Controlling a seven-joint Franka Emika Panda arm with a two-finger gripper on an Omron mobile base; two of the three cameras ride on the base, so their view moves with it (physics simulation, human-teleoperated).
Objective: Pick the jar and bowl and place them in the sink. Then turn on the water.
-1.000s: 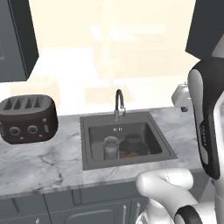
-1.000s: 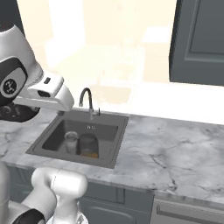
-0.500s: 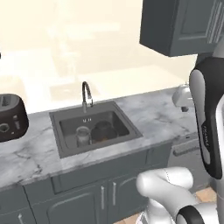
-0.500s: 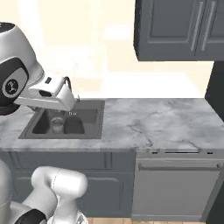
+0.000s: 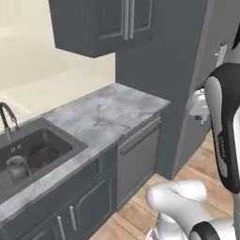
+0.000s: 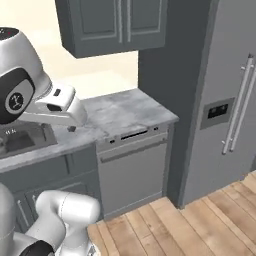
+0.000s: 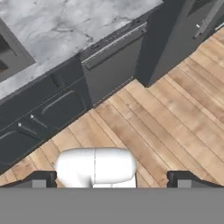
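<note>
Jar and bowl already in sink, well away from pincer, which hangs over wooden floor beyond worktop edge, jaws wide apart, empty. Tap dry; water, judging by this, not yet on.

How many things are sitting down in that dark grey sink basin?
2: a clear glass jar with a grey lid at the front left of the dark grey sink, and a shallow bowl just right of it. The basin's left end is cut off.
</note>
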